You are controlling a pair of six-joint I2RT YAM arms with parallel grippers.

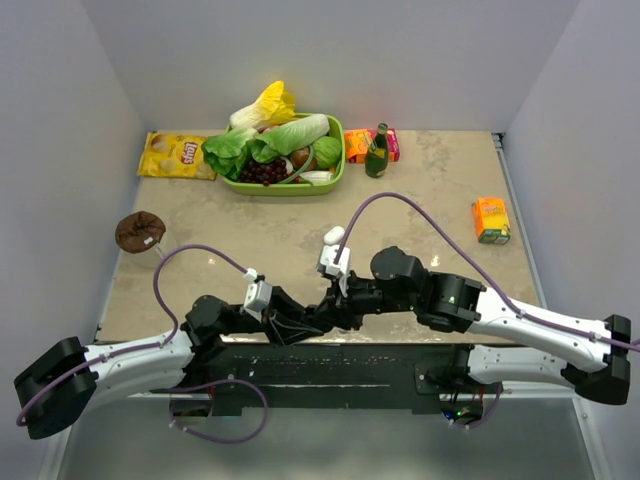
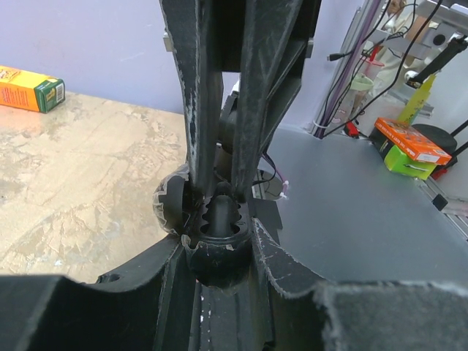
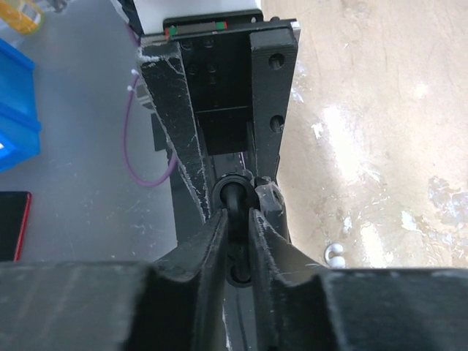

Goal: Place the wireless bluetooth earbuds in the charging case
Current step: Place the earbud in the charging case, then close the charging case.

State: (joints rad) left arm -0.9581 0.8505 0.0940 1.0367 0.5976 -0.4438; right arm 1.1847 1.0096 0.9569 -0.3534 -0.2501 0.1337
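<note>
1. My right gripper (image 3: 235,218) has its fingers nearly together, clamped on a black bud (image 3: 235,196).
2. My left gripper (image 2: 217,245) is closed around a round black case (image 2: 216,267), as far as I can tell, with the mouth facing the right fingers.
3. Key relation: the grippers sit nose to nose on one line, and the black bud is right at the case mouth. I judge the remaining travel is straight along that shared axis.
4. The right arm does the pushing and the left only braces.
5. Room is tight. The fingers interleave, so there is no sideways slack.
6. The work is over the near edge of the table (image 3: 380,110), so a dropped bud could roll off.
7. A white object (image 3: 335,254) lies loose on the table, well behind my right fingers.
</note>
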